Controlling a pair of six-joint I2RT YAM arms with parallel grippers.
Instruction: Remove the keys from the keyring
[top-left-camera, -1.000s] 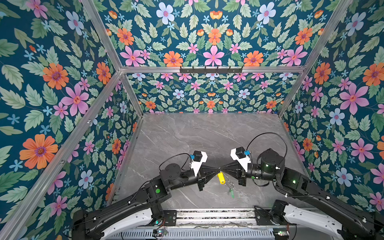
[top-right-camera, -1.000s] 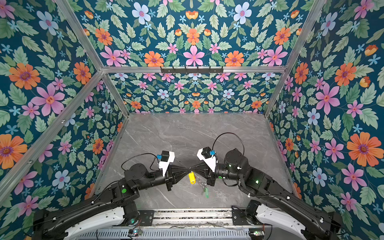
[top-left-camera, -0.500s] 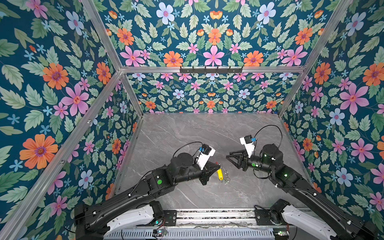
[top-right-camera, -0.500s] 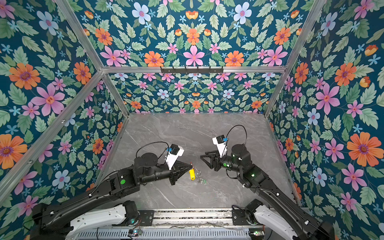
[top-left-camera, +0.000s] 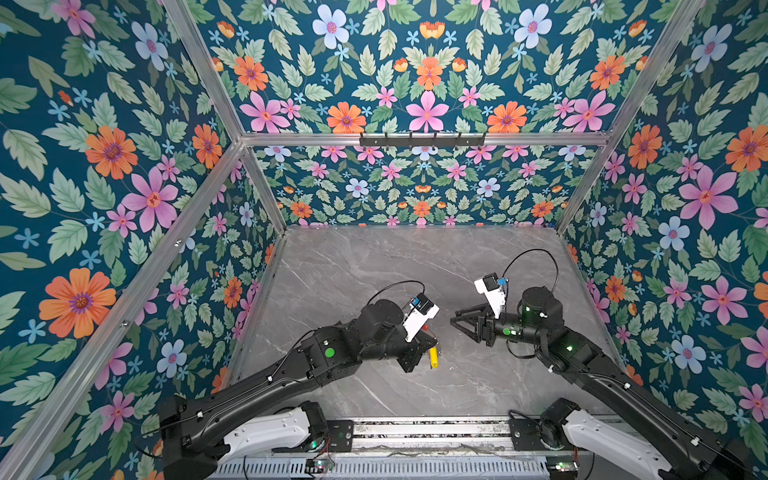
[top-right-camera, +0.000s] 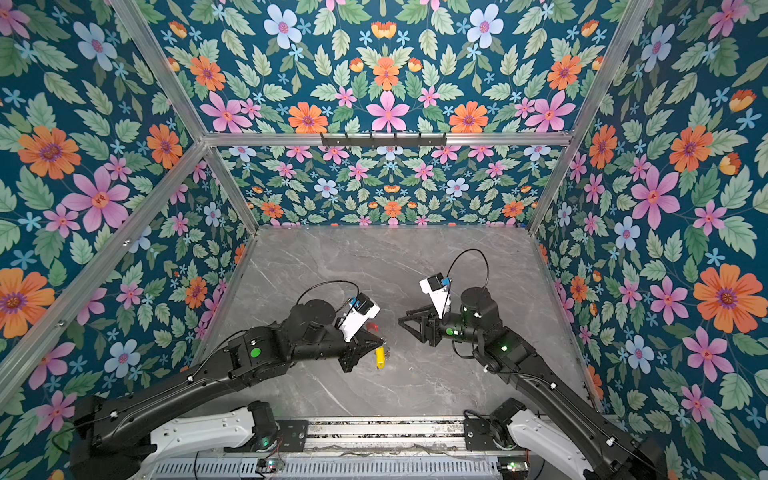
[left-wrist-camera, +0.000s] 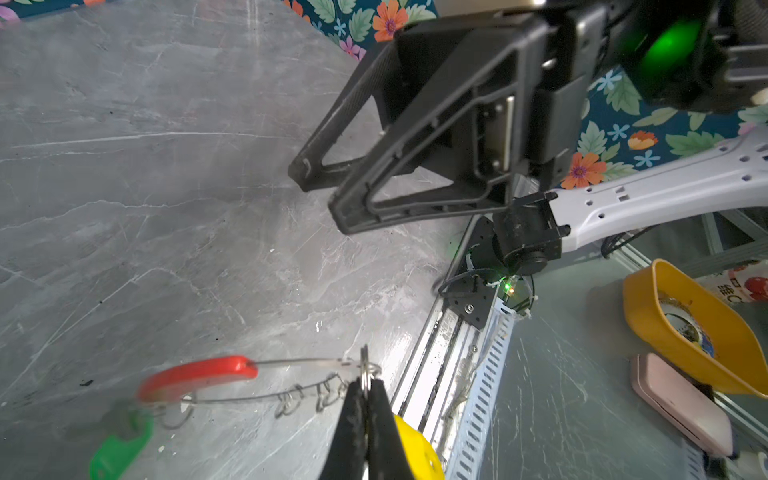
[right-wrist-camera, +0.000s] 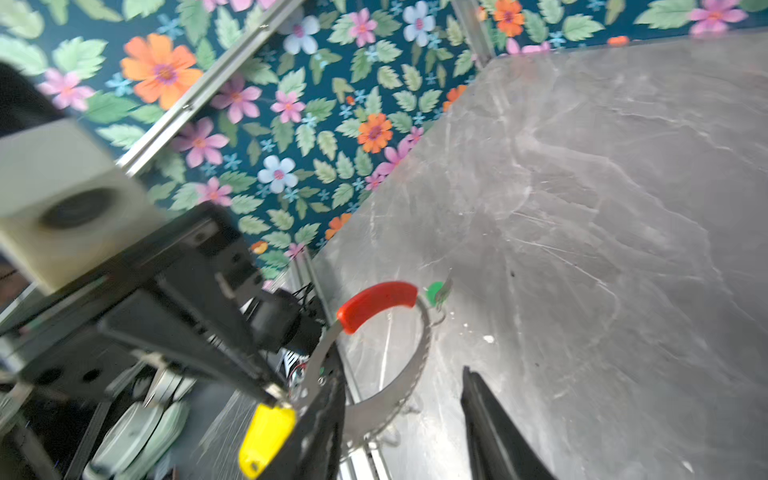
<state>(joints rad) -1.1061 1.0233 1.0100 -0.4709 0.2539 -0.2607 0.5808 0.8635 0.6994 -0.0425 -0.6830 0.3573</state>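
My left gripper (left-wrist-camera: 365, 395) is shut on the small silver split ring of the yellow key (left-wrist-camera: 415, 453), well above the grey marble table (top-left-camera: 374, 266). The keyring (left-wrist-camera: 299, 362), a thin grey hoop, runs through that ring, and its red sleeve (left-wrist-camera: 195, 376) points away. The green key (left-wrist-camera: 118, 449) hangs blurred at the sleeve's far end. In both top views the yellow key (top-left-camera: 433, 357) (top-right-camera: 380, 358) dangles under the left gripper (top-left-camera: 434, 343). My right gripper (top-left-camera: 457, 324) (right-wrist-camera: 405, 419) stands open and empty, a short way right of the keyring (right-wrist-camera: 415, 365).
Floral walls close in the table on three sides, with a black hook rail (top-left-camera: 422, 139) on the back one. The metal front rail (top-left-camera: 415, 432) carries both arm bases. Beyond it lie a yellow bowl (left-wrist-camera: 685, 328) and a pink case (left-wrist-camera: 681, 403).
A second ago both grippers met at the keyring. The right one has opened, let go and drawn back. The left arm has dipped a little and turned with the keyring and yellow key.
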